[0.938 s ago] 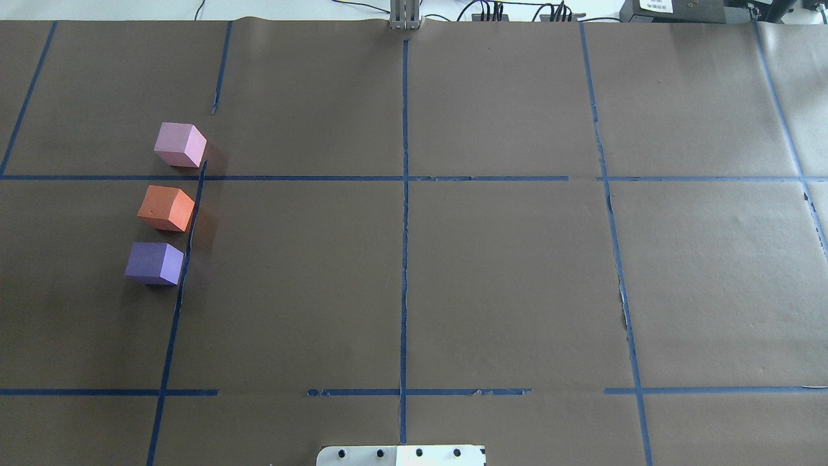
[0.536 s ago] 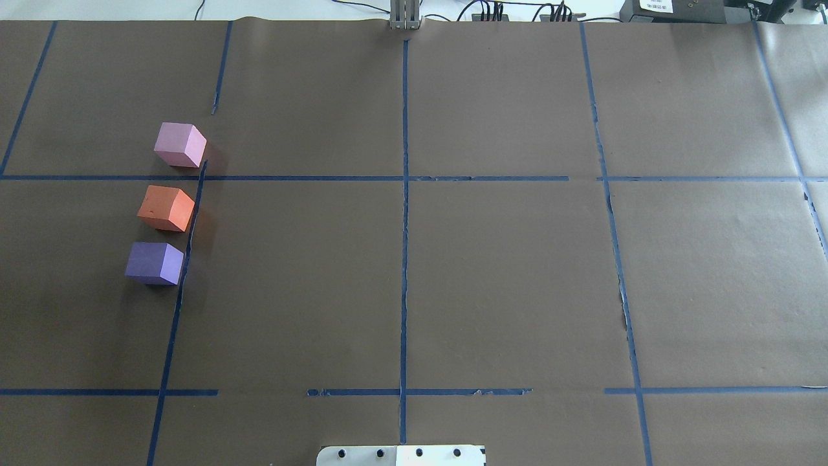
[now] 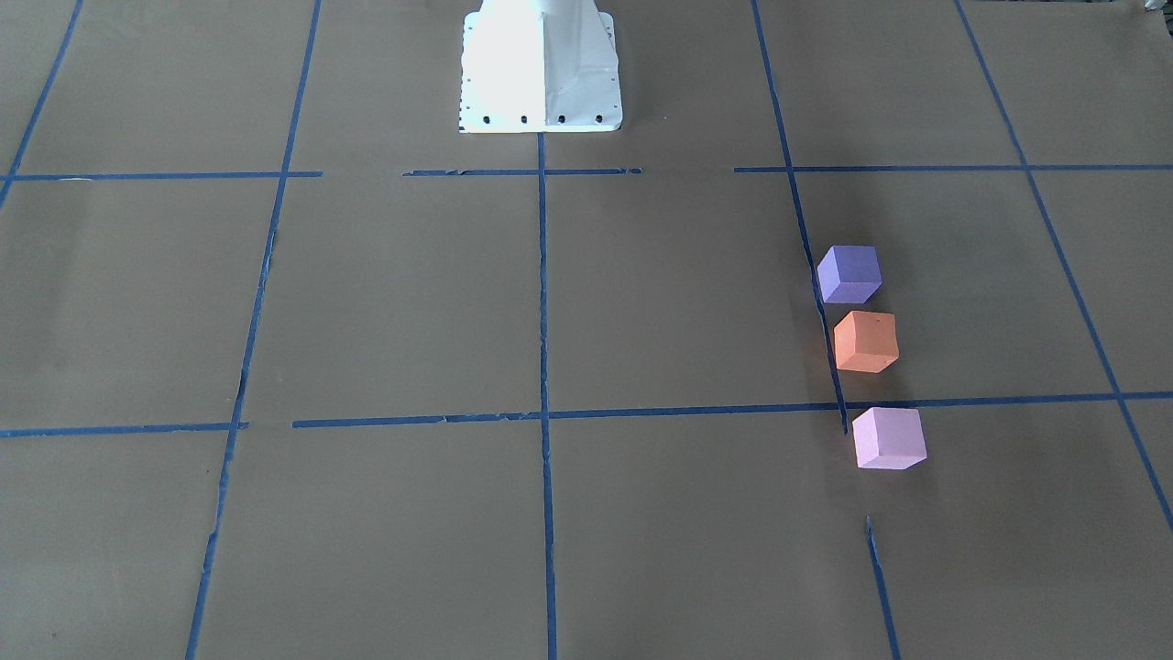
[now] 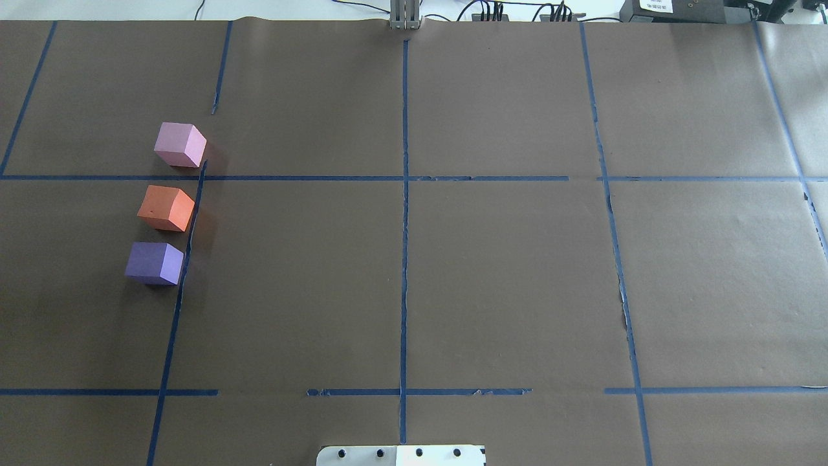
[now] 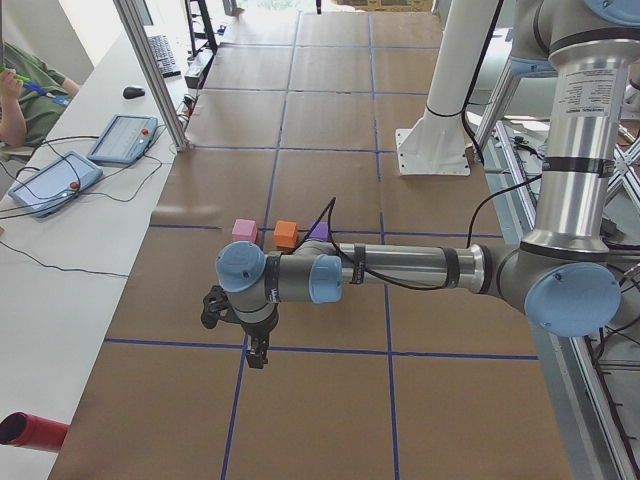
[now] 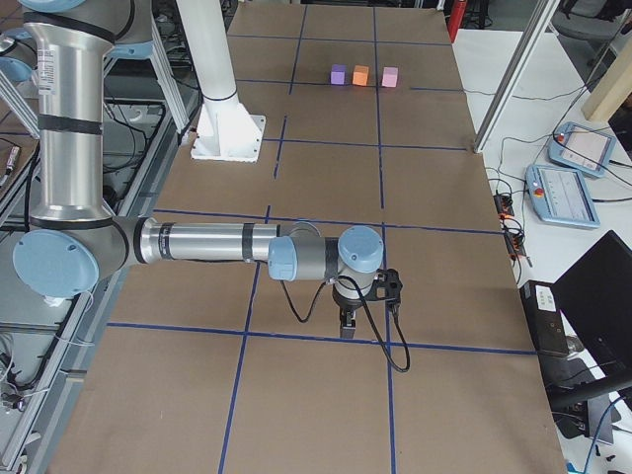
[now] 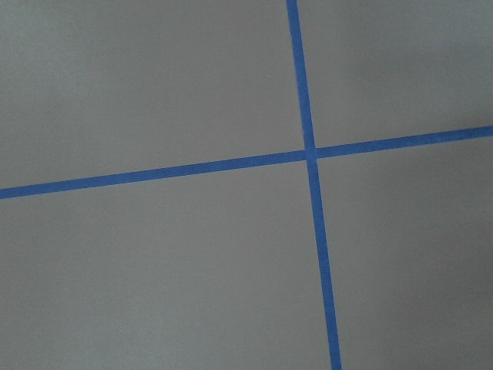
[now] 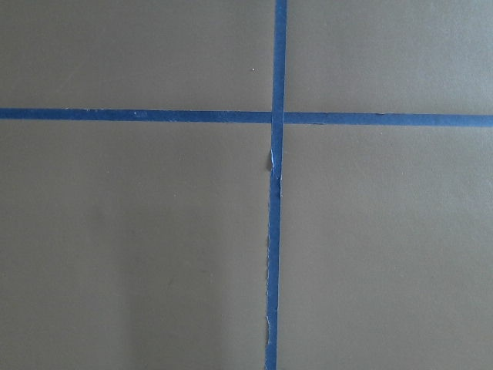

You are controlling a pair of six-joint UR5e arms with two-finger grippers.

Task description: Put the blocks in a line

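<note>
Three foam blocks stand in a straight row on the brown paper, small gaps between them: pale pink block (image 4: 180,145), orange block (image 4: 166,208), violet-purple block (image 4: 154,263). They also show in the front-facing view as the purple block (image 3: 849,274), the orange block (image 3: 865,341) and the pink block (image 3: 888,438). My left gripper (image 5: 258,355) hangs over a tape line, apart from the blocks. My right gripper (image 6: 347,326) hangs far from the blocks, at the table's other end. Both show only in the side views, so I cannot tell whether they are open or shut. The wrist views show only paper and tape.
Blue tape lines divide the paper into a grid. The white robot base plate (image 4: 401,455) sits at the near middle edge. A side bench with teach pendants (image 5: 122,138) and an aluminium post (image 5: 150,70) runs along the far side.
</note>
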